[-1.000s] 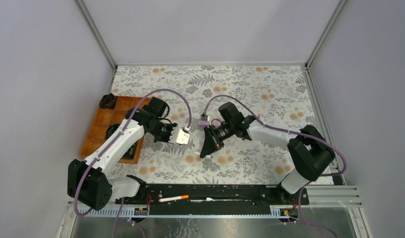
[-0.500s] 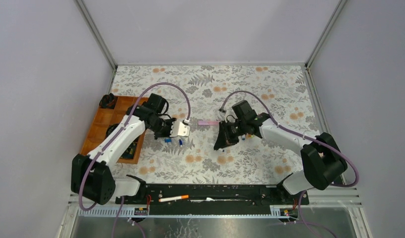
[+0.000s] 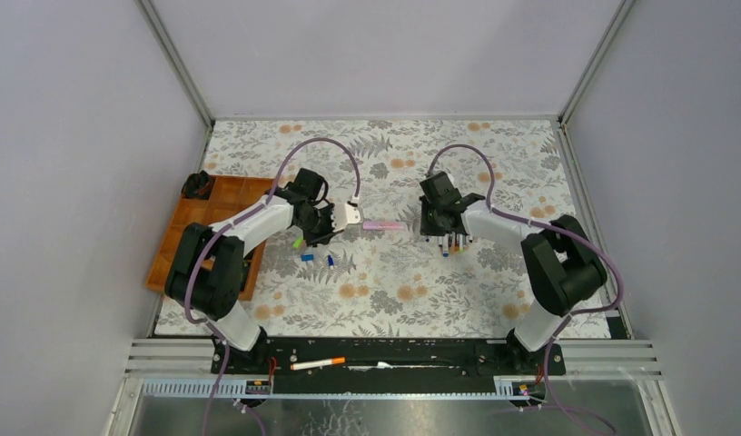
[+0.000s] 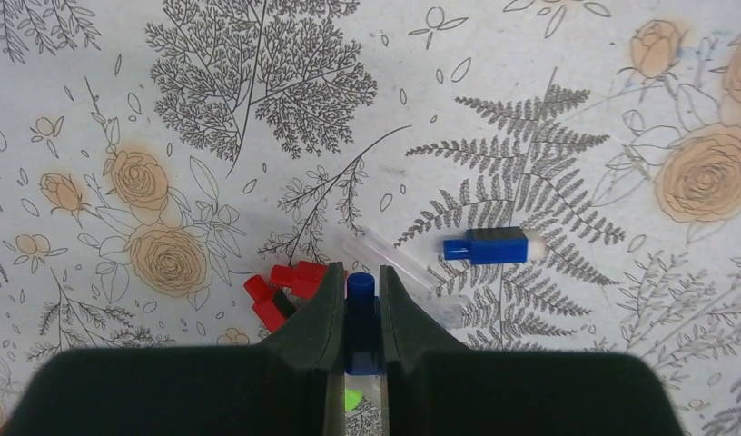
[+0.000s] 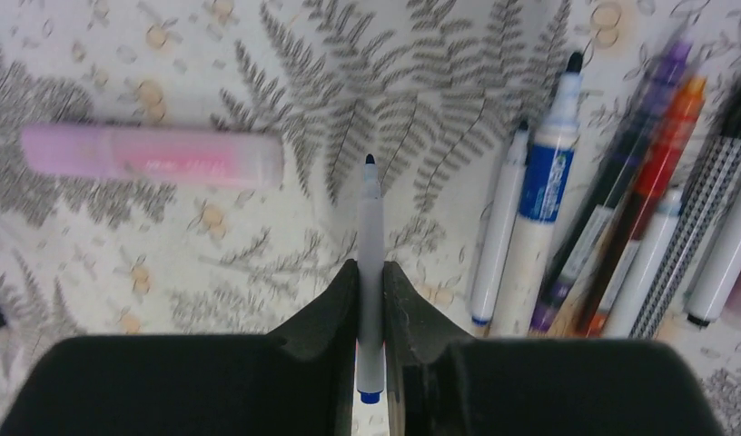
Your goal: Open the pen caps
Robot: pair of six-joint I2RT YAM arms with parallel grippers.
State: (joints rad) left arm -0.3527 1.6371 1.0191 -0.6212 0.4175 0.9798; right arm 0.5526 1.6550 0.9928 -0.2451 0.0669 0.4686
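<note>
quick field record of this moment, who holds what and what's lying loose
left jaws: shut on blue cap
right jaws: shut on white pen, uncapped, blue tip pointing away from the wrist
loose caps: red caps and second blue cap on floral cloth
pink highlighter: flat between the arms
other pens: side by side, right of the held pen
wooden tray: beside left arm

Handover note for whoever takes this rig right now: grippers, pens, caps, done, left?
Left gripper: shut on a stubby blue plastic cap.
Right gripper: shut on a slim white pen, blue tip bare.
Done: loose red caps and a second blue cap lie by the left gripper; bunched pens beside the right, several tips bare.
Left: set both down; check the thick pink highlighter, cap state unclear.
</note>
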